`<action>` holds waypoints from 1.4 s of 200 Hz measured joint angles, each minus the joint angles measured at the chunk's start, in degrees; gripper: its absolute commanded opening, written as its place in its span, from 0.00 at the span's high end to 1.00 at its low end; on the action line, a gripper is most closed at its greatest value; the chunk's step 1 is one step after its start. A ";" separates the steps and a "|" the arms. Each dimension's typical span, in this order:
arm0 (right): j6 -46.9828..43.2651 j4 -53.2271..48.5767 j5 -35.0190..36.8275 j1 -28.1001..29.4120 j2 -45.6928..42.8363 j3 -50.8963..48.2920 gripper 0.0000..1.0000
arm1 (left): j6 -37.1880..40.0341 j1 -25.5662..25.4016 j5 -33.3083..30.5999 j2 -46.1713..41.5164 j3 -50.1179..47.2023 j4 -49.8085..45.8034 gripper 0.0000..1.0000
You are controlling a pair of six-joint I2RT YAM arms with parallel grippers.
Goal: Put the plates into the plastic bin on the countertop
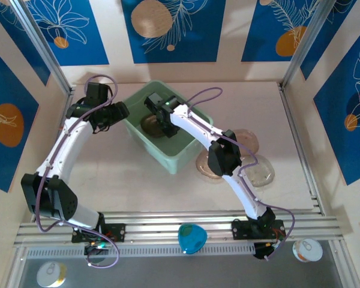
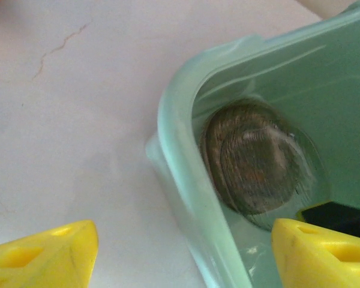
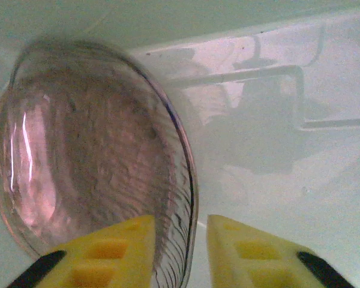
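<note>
Nearest on the surface (image 1: pixel 138 186), to the right of the plastic bin (image 1: pixel 147 147), three loose plates (image 1: pixel 261 171) lie flat and overlapping under the right arm's elbow. They are thin, translucent plastic. I judge them light, fairly stiff and slick, so a pinch across the rim is the natural hold, and one lying flat may need its edge tipped up first.

Farther in, the left gripper (image 2: pixel 186 264) hangs over the bin's left corner. Its fingers (image 2: pixel 48 252) are spread wide with nothing in them, one outside the rim and one over the inside.

Inside the bin, a brownish plate (image 2: pixel 252 159) leans tilted in the corner. The right gripper (image 3: pixel 180 240) reaches down into the tub with its fingers (image 3: pixel 114 252) a narrow gap apart, and the plate's rim stands between them. Whether they press it or merely straddle it, I cannot tell.

The bin's tapered walls crowd that corner, so straight up looks like the safest way out. The far right part of the bin floor (image 3: pixel 258 120) is bare. Open surface lies to the left, near side, but the overlapped plates sit close under the right arm.
</note>
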 measured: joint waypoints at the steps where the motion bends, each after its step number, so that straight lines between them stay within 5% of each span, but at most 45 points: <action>1: 0.11 0.04 0.07 0.00 0.00 0.00 0.54 | 0.02 0.00 0.00 0.00 0.00 -0.07 0.24; 22: -0.74 0.39 1.16 -0.02 -0.09 0.00 0.39 | 0.02 0.02 0.00 -0.17 -0.17 -0.85 0.23; 67: -4.81 2.78 3.23 0.55 -2.51 0.00 0.27 | 0.46 0.04 -0.02 -0.61 -0.17 -2.08 0.22; 157: -21.11 8.24 4.81 1.18 -20.81 -4.28 0.26 | 1.42 0.04 1.64 -0.63 -0.17 -3.41 0.22; 280: -35.47 9.73 -8.57 -16.98 -64.30 -59.56 0.47 | 1.31 -0.57 6.49 -0.44 -1.55 -1.75 0.23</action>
